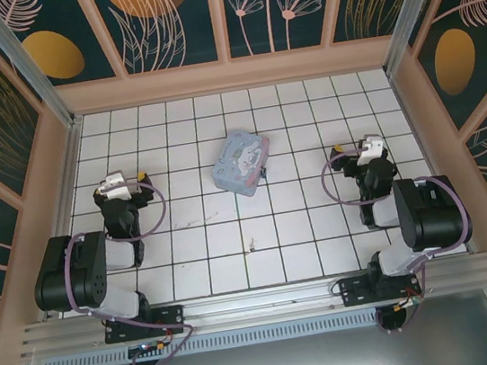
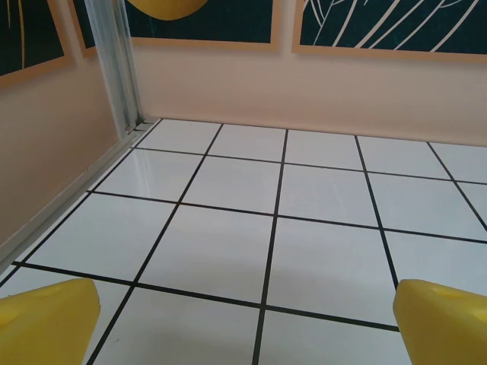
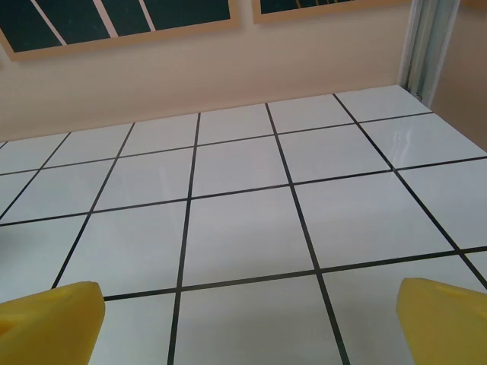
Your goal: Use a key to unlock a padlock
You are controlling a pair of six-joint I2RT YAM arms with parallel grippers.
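Note:
A tiny dark padlock (image 1: 263, 173) lies against the near right edge of a pastel-blue cartoon-print box (image 1: 242, 160) at the table's middle. A small pale sliver, apparently the key (image 1: 249, 246), lies on a tile nearer the arms; it is too small to make out. My left gripper (image 1: 134, 180) (image 2: 243, 327) hovers left of the box, open, its yellow fingertips (image 2: 46, 323) wide apart over bare tiles. My right gripper (image 1: 348, 150) (image 3: 247, 323) stands right of the box, open too, yellow fingertips (image 3: 445, 319) apart with nothing between them.
The white tiled floor (image 1: 192, 135) is fenced by peach walls (image 1: 228, 74) at the back and both sides, with metal corner posts (image 2: 114, 68). Faint dark marks (image 1: 196, 218) lie left of centre.

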